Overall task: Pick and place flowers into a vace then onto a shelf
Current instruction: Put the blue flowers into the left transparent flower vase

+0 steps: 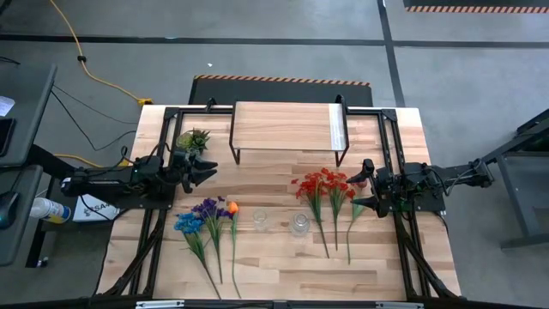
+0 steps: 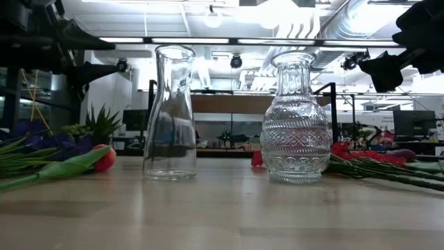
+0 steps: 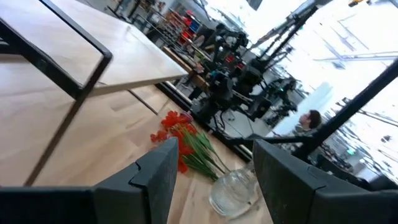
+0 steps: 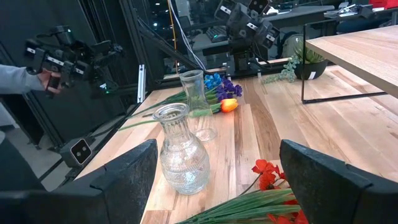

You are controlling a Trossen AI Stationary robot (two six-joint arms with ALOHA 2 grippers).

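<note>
Blue, purple and orange flowers (image 1: 206, 215) lie flat on the tabletop at the near left. Red flowers (image 1: 326, 184) lie at the right, stems toward the near edge. Between them stand a smooth glass vase (image 2: 170, 111) and a patterned glass vase (image 2: 295, 118), both upright with nothing in them. The light-wood shelf (image 1: 287, 129) stands on black legs at the far middle. My left gripper (image 3: 214, 180) hovers open, above the table left of the shelf, tilted in its wrist view. My right gripper (image 4: 230, 180) hovers open beside the red flowers, holding nothing.
A small spiky potted plant (image 1: 193, 139) sits beside the shelf's left end, close to my left gripper. Black frame rails (image 1: 390, 146) run along both table sides. Beyond the table, a person's sleeve and hand (image 4: 25, 74) hold a device.
</note>
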